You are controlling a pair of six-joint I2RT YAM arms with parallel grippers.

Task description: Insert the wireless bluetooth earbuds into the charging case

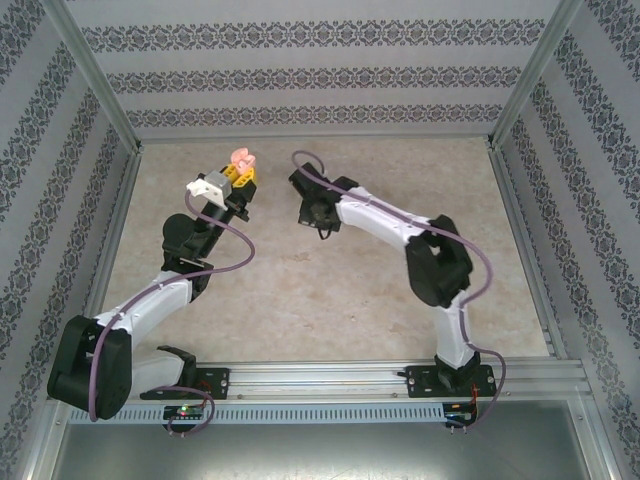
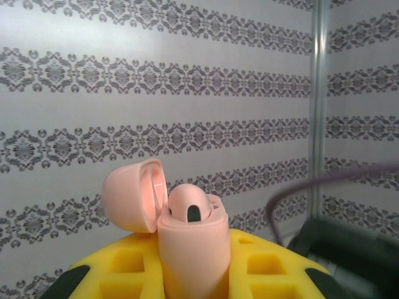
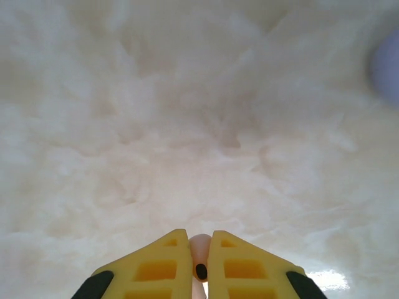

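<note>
**A:** What can go wrong now?

**B:** I worry about the bud (image 3: 199, 254). My right tool (image 3: 199, 234) pinches it tight above the bench (image 3: 187, 112). The bud is tiny, smooth, hard plastic. It is pale pink with a dark dot. If I squeeze it crooked, it may pop out and roll away.

**A:** And the case?

**B:** My left tool (image 1: 241, 178) is clamped on the case (image 2: 190, 249) and holds it upright in the air. The case is pink, round at the corners and slick too. Its lid (image 2: 134, 196) hangs open to the left. I think the other bud (image 2: 187, 204) sits inside already.

**A:** So the free hole is small?

**B:** Yes. If the bud comes in tilted, its stem may hit the rim or bump the other bud. A hard push may slide the case down between the yellow pads (image 2: 240, 246), or knock the lid shut.

**A:** Are the tools close?

**B:** Near, but not touching.
</note>
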